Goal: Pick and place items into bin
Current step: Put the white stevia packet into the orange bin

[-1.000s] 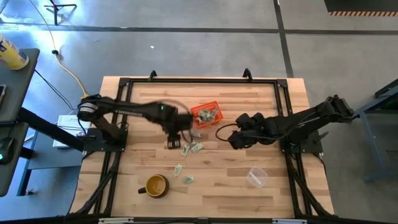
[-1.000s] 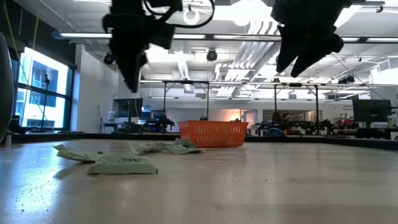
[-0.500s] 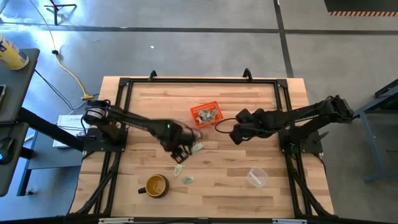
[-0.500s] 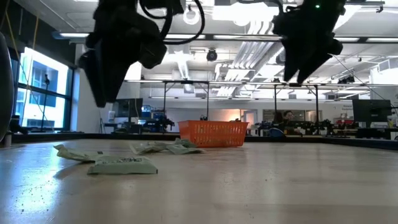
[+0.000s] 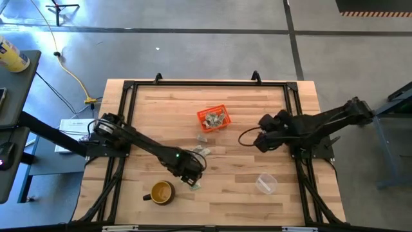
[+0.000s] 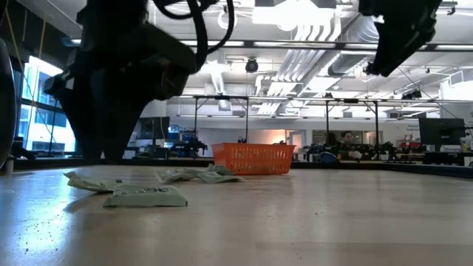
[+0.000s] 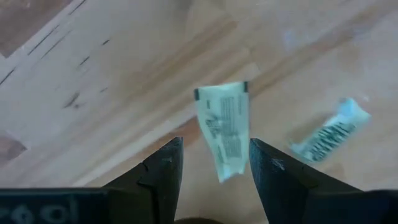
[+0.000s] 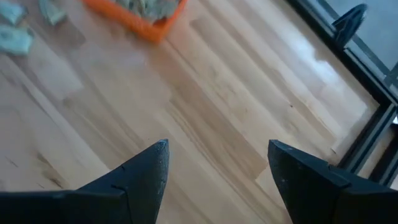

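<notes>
Several pale green-and-white scraps lie flat on the wooden table: two (image 5: 201, 151) near the middle, one (image 5: 195, 185) close to the mug. In the left wrist view one scrap (image 7: 224, 127) lies between my open left gripper's (image 7: 214, 165) fingers, untouched, and another (image 7: 329, 130) lies beside it. My left gripper (image 5: 192, 173) hovers low over that spot. The orange bin (image 5: 213, 117) stands farther back and holds several scraps. My right gripper (image 5: 261, 140) is open, raised to the right of the bin (image 8: 137, 15).
A yellow-brown mug (image 5: 161, 192) stands near the table's near edge, just left of my left gripper. A clear plastic cup (image 5: 266, 183) lies toward the near right. Black frame rails run along the table's edges (image 5: 206, 84). Bare wood lies between the bin and the cup.
My left gripper has swung from beside the bin toward the table's near edge and come down low over a scrap near the mug. My right gripper has drawn back toward the table's right edge, away from the bin. The scraps have stayed where they were.
</notes>
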`<state>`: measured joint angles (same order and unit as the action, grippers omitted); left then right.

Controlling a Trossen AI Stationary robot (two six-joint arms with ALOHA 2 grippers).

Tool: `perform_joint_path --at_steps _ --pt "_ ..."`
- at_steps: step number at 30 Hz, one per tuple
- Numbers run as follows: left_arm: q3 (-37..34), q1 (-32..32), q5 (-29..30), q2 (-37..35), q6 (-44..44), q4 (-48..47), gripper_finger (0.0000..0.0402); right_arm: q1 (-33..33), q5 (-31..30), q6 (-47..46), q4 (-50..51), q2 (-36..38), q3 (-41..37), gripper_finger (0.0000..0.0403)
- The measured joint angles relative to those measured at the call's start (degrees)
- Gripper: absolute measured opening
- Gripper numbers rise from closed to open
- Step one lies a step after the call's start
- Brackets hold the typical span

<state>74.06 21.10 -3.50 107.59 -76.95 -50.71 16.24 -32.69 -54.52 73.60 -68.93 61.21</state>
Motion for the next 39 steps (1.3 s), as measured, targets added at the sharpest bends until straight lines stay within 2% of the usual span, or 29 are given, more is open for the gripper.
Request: perform_joint_path --at_steps 8,20,26,30,35,37,39 --pt "-0.02 -0.87 -1.68 1.07 -0.25 -0.5 0.0218 -0.04 -4.07 -2.32 0.31 4.6 0.0 0.0263" --pt "0.19 -0.85 -2.57 3.94 -0.31 4.21 0.0218 -0.12 -4.57 -2.46 -0.22 4.42 0.0 0.0263" --pt "0.42 -0.87 -3.72 5.53 0.0 3.48 0.0213 -0.12 -5.05 -2.49 -0.7 4.4 -0.26 0.0264" --pt "0.23 -0.87 -3.09 5.57 0.58 3.03 0.0168 -0.12 -6.46 -2.47 -0.92 4.4 -0.26 0.0264" --pt "0.17 -0.85 -1.89 5.62 3.48 2.86 0.0064 -0.12 -7.48 -2.47 -0.94 4.4 -0.26 0.0264" --pt "1.33 -0.76 0.25 5.52 4.14 2.19 0.0026 -0.12 -7.48 -2.47 -0.97 4.4 -0.26 0.0264" --pt "4.0 -0.65 4.47 5.65 5.83 1.08 0.0022 0.27 -7.48 -2.47 -1.03 4.55 -0.26 0.0264"
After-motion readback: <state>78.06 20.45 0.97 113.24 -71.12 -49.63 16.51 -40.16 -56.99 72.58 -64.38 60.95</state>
